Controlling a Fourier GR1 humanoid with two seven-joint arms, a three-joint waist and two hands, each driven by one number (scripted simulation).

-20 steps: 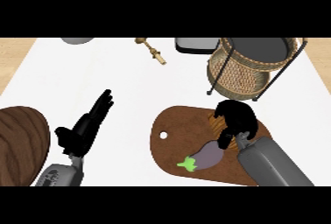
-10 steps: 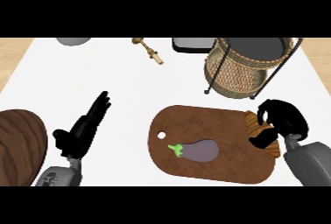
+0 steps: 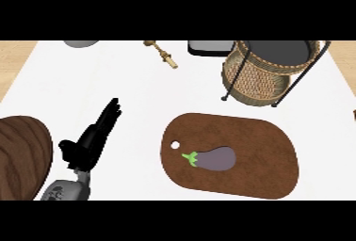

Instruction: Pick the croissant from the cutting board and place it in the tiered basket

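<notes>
The brown cutting board (image 3: 268, 141) lies on the white counter at centre right, and only a purple eggplant (image 3: 217, 159) rests on it. No croissant shows on the board; a tiny brown sliver at the right edge (image 3: 354, 113) is too small to identify. The wicker tiered basket (image 3: 268, 70) in its black wire frame stands beyond the board, at the upper right. My left hand (image 3: 94, 139) rests open at the lower left, fingers straight and pointing away, far from the board. My right hand is out of the picture.
A dark wooden round board (image 3: 21, 155) sits at the left edge. A small brass-coloured utensil (image 3: 164, 55) lies at the back centre, with a grey object (image 3: 82, 43) back left and a dark tray (image 3: 208, 46) beside the basket.
My right hand, which was curled round the croissant over the board, swung right with it and left the view. The eggplant is now uncovered. The left hand has not moved.
</notes>
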